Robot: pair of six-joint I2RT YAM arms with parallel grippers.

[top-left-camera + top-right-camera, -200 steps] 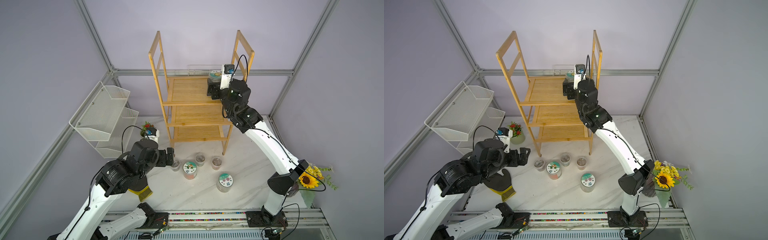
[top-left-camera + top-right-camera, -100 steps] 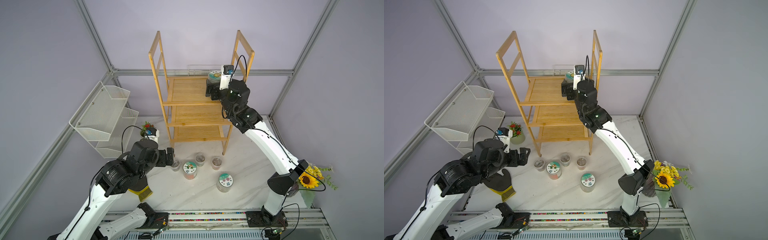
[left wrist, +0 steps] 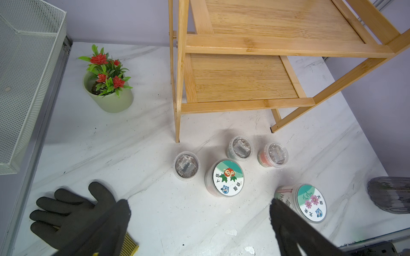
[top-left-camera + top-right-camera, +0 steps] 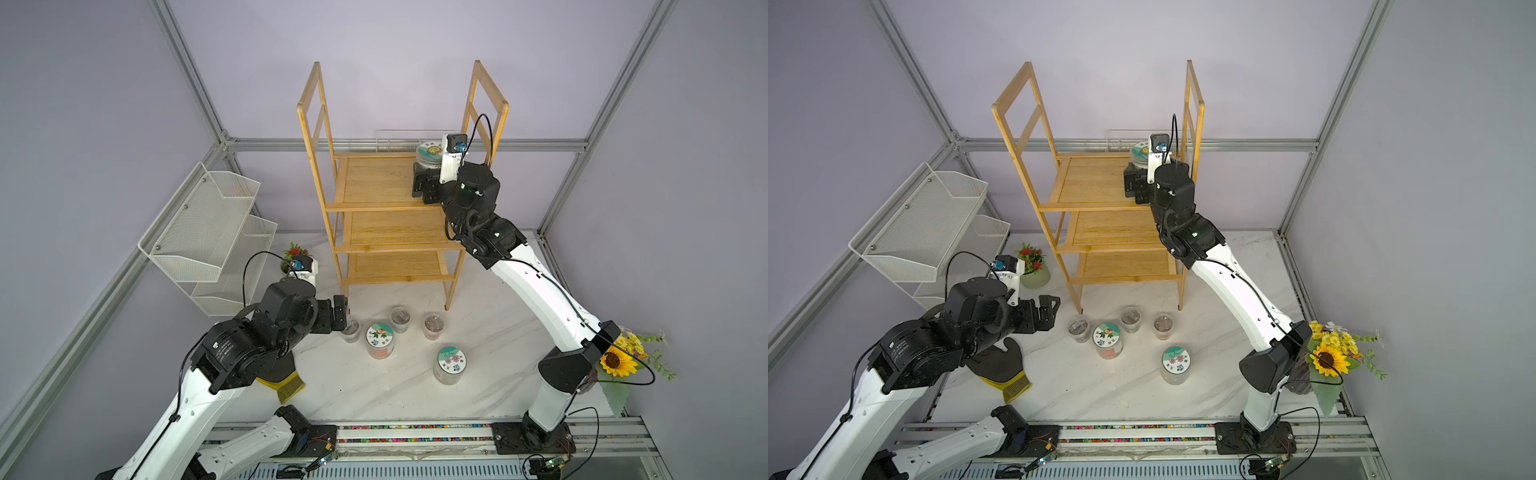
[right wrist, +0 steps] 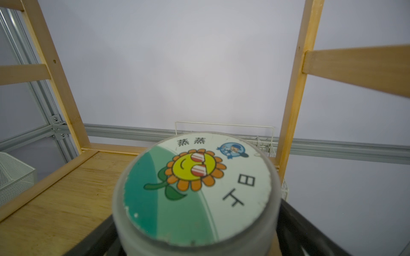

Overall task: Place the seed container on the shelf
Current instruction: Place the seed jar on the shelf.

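Release step, I judge: the seed container (image 4: 429,150) sits at the 1 o'clock corner of the shelf (image 4: 374,183), top tier, between the right jaws; whether they grip it I cannot tell. The left jaws stand wide, empty. Next: withdraw straight toward 6 o'clock.

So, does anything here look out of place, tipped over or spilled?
Nothing is tipped or spilled. The seed container stands upright on the top tier of the shelf, and the five jars on the table are upright too. The only stray thing is a black glove lying flat, apart from them.
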